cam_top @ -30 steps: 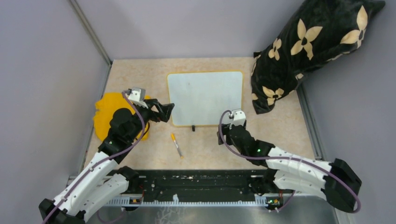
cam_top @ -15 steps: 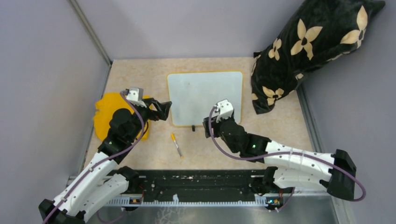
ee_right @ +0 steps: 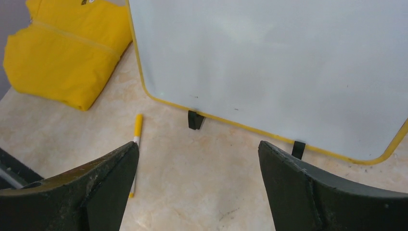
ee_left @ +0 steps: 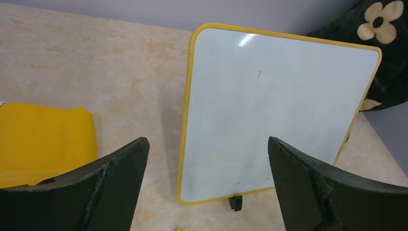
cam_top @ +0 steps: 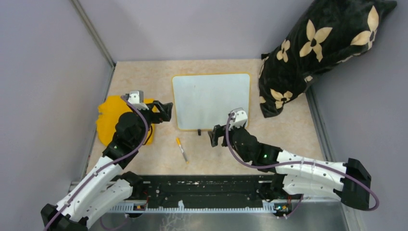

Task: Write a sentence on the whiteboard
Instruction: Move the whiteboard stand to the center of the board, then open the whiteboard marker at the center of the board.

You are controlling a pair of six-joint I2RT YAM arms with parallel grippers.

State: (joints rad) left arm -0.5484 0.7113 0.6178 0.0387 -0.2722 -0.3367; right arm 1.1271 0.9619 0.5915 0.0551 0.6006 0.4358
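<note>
The whiteboard (cam_top: 211, 98) lies flat at the table's middle, white with a yellow rim and black feet (ee_right: 195, 120) on its near edge. The sentence is out of view; the board's face (ee_left: 274, 115) looks blank apart from a few tiny marks. A yellow-and-white marker (cam_top: 182, 149) lies loose in front of the board, also seen in the right wrist view (ee_right: 135, 154). My left gripper (cam_top: 165, 110) hovers open by the board's left near corner (ee_left: 207, 144). My right gripper (cam_top: 216, 137) stands open over bare table just below the board's near edge (ee_right: 198, 147), right of the marker. Neither holds anything.
A folded yellow cloth (cam_top: 111, 120) lies at the left under my left arm. A black pillow with cream flowers (cam_top: 317, 48) leans at the back right, just off the board's right side. Grey walls close in the table on three sides.
My right gripper has swung left along the board's near edge toward the marker. My left gripper has drawn back a little to the left, away from the board.
</note>
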